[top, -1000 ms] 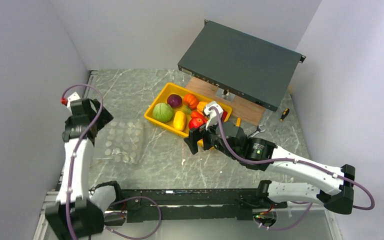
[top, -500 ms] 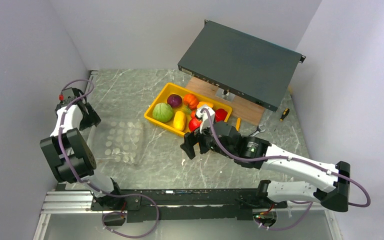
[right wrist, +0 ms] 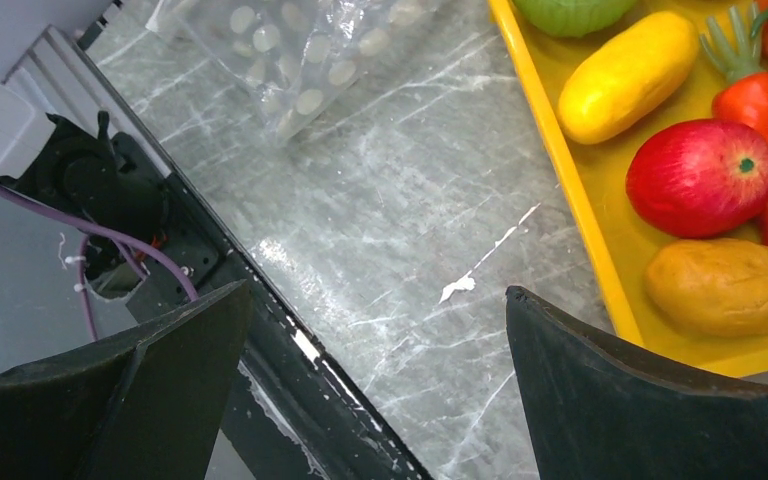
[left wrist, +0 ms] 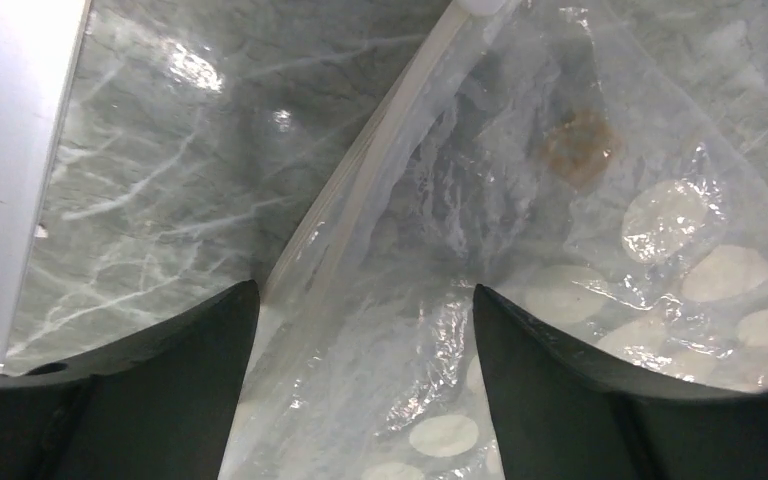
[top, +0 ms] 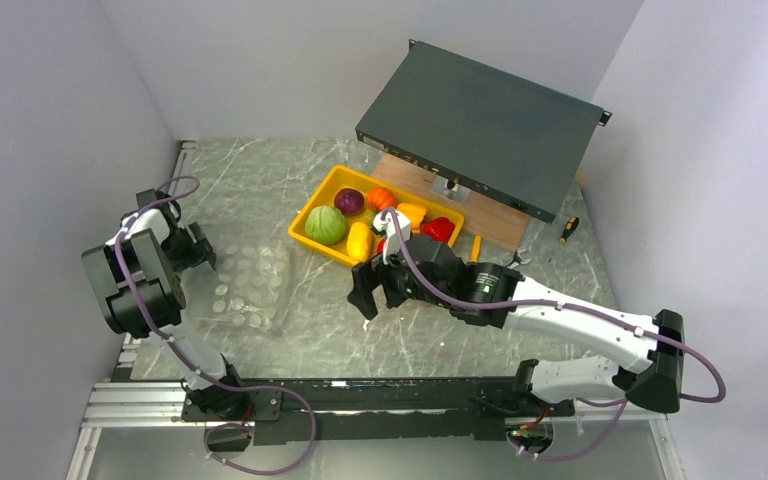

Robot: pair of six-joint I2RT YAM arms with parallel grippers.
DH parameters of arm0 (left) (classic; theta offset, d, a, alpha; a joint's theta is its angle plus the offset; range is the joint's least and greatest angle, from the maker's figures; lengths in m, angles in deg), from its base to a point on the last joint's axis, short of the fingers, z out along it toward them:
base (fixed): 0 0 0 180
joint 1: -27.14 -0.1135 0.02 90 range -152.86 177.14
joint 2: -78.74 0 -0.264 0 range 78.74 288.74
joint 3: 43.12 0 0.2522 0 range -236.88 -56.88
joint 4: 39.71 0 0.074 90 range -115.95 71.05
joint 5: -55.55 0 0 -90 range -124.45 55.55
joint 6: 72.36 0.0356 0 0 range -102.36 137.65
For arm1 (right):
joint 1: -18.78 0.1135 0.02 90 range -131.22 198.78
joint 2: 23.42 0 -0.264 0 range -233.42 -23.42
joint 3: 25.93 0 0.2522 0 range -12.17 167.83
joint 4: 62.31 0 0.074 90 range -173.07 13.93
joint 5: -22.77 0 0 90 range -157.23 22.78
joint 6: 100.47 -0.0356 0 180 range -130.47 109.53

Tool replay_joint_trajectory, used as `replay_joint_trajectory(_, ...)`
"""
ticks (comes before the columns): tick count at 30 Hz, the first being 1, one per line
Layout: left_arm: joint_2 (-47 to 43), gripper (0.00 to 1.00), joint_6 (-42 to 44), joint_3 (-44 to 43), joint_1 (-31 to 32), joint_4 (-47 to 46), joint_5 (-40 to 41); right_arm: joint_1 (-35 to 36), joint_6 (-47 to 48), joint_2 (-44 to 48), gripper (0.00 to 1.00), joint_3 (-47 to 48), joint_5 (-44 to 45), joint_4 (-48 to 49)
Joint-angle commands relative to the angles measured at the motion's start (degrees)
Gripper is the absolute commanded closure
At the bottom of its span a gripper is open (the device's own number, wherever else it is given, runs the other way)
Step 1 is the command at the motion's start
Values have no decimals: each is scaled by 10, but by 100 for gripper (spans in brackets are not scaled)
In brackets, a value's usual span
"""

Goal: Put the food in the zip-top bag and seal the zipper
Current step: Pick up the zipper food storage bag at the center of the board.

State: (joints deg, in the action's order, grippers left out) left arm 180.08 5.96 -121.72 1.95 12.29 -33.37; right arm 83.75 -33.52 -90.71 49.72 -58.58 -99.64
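The clear zip-top bag [top: 248,285] lies flat on the marble table at the left. In the left wrist view the bag [left wrist: 560,210] covers the middle and right of the frame, and its zipper [left wrist: 360,190] runs diagonally down between my fingers. My left gripper [top: 196,248] is open [left wrist: 365,300] and straddles the bag's zipper edge. The food lies in the yellow tray [top: 308,214]: green [top: 326,225], purple [top: 349,201], orange [top: 381,198], yellow [top: 359,240] and red [top: 438,229] pieces. My right gripper [top: 370,290] is open and empty [right wrist: 380,300] over bare table beside the tray [right wrist: 560,170].
A dark flat metal box [top: 480,125] leans over a wooden board [top: 495,220] behind the tray. A spanner [top: 513,262] and a screwdriver [top: 568,229] lie to the right. The black base rail [right wrist: 290,340] runs along the near edge. A metal rail [left wrist: 10,170] borders the left.
My left arm folded and brought its gripper down over the bag's left edge. My right gripper moved left and nearer, away from the tray toward the bag.
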Motion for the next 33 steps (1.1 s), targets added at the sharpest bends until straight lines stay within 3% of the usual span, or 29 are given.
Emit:
replay_joint_trajectory(1,-3,24,6,-13,-1,5,-52,-1,-9,-16,0,45,4,-16)
replay_joint_trajectory(12,-11,99,10,-16,-1,11,-97,-1,0,-67,0,99,16,-43)
replay_joint_trajectory(22,-127,100,-3,4,24,5,-25,-1,-20,-86,1,99,15,-51)
replay_joint_trajectory(29,-306,100,-22,55,43,-4,98,-2,-15,-75,2,94,27,-56)
replay_joint_trajectory(33,-400,100,-33,57,44,39,148,-2,-6,-60,1,68,28,-36)
